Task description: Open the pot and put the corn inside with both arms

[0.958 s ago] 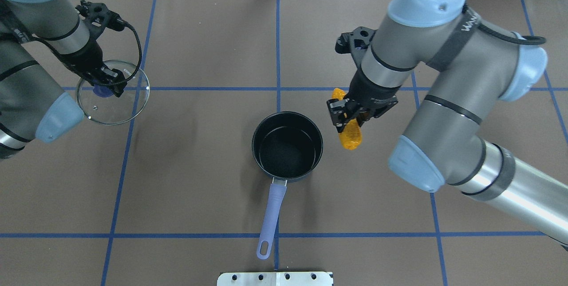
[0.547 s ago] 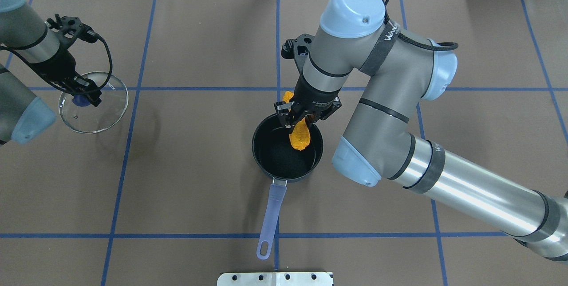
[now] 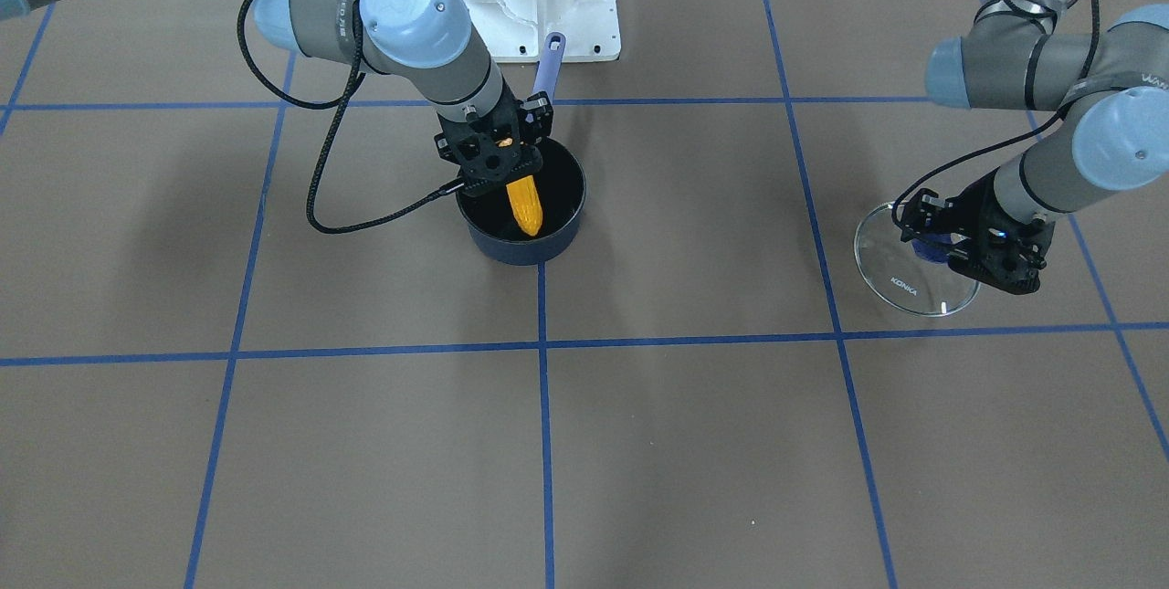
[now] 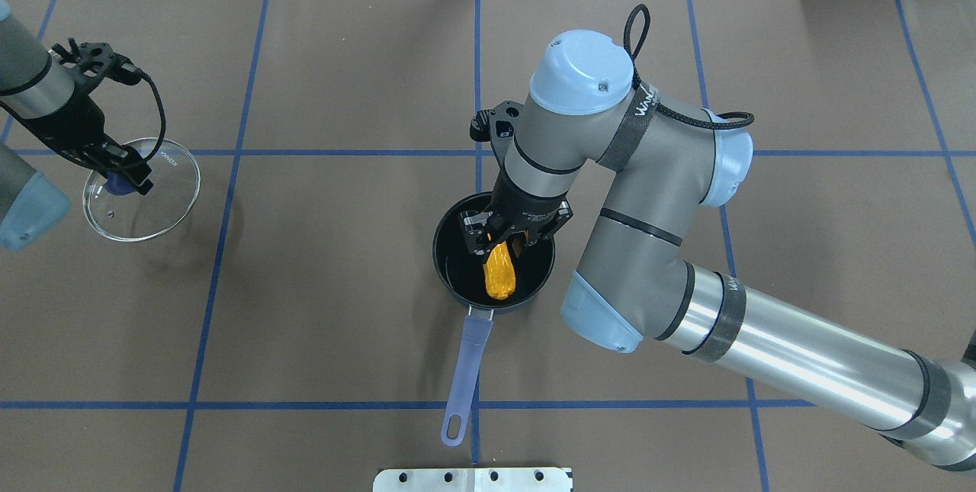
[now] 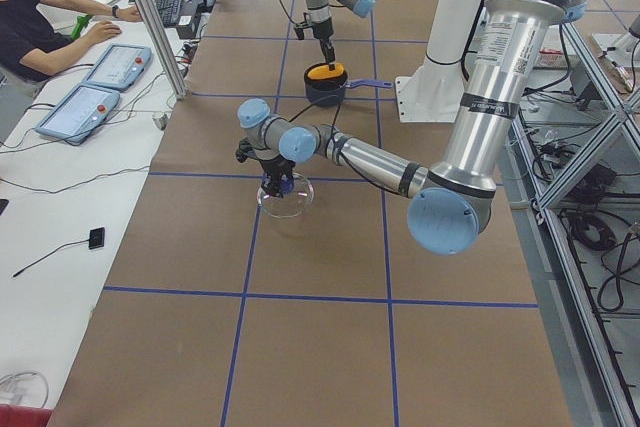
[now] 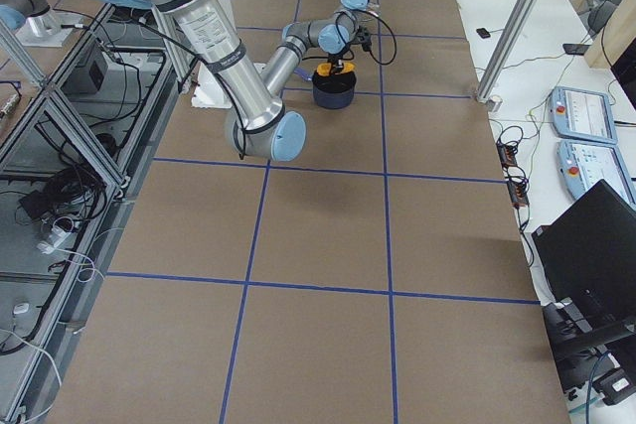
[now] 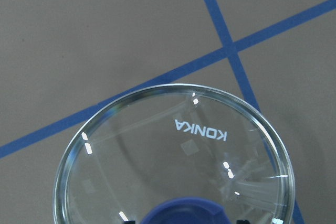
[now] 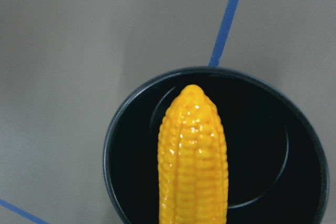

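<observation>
- Right gripper (image 4: 499,242): clenched on the middle of the corn (image 4: 500,274).
- Corn: held roughly level, inside the rim of the pot (image 4: 460,267). Contact with the pot bottom cannot be told.
- Pot: uncovered, upright on the table (image 4: 351,309).
- Left gripper (image 4: 122,172): clamped on the blue knob (image 4: 114,184) of the glass lid (image 4: 164,194).
- Lid: well apart from the pot, on the robot's left.

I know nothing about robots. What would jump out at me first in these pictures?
The bright orange-yellow corn catches the eye first: the right gripper holds it over the open dark pot near the middle of the table. Far off on the robot's left side, the left gripper grips a clear glass lid by its blue knob.
</observation>
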You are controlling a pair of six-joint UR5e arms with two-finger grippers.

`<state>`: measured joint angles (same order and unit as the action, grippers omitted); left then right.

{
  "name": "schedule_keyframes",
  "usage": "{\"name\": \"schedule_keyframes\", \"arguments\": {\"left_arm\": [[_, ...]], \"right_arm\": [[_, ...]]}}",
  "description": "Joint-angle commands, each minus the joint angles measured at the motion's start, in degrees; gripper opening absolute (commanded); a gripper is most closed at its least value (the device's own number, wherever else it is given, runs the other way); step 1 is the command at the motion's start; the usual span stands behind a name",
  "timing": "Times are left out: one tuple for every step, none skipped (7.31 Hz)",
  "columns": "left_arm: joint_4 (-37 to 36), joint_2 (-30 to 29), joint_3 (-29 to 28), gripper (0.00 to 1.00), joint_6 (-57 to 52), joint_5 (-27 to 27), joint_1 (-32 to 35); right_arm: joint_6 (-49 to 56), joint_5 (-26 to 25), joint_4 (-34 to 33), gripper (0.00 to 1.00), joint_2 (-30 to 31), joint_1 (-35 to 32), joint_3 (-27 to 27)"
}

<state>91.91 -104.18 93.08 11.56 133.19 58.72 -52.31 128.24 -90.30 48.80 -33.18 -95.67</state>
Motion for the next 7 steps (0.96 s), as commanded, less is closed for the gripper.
{"name": "schedule_keyframes", "arguments": {"left_arm": [[0.0,1.3,-0.3,0.62,0.0,0.2,0.0],[0.1,2.0,-0.4,0.62,0.0,0.2,0.0],[0.1,2.5,-0.4,0.64,0.0,0.2,-0.2],[0.1,2.5,-0.4,0.73,0.1,0.2,-0.4],[0.1,2.5,-0.4,0.98,0.0,0.2,-0.4],[0.1,2.6,-0.1,0.98,0.0,0.2,-0.3],[0.3,2.6,0.8,0.98,0.1,0.2,0.2]], "right_arm": [[0.1,0.3,0.0,1.00,1.0,0.2,-1.1],[0.2,0.4,-0.1,1.00,1.1,0.2,-1.8],[0.6,0.2,-0.1,1.00,2.5,0.1,-3.3],[0.6,1.0,0.0,1.00,2.6,-1.6,-3.5],[0.6,0.5,0.1,1.00,2.7,-3.5,-4.1],[0.5,-4.1,0.0,1.00,2.9,-6.3,-5.4],[0.9,-9.6,0.2,1.00,4.5,-7.3,-7.6]]}}
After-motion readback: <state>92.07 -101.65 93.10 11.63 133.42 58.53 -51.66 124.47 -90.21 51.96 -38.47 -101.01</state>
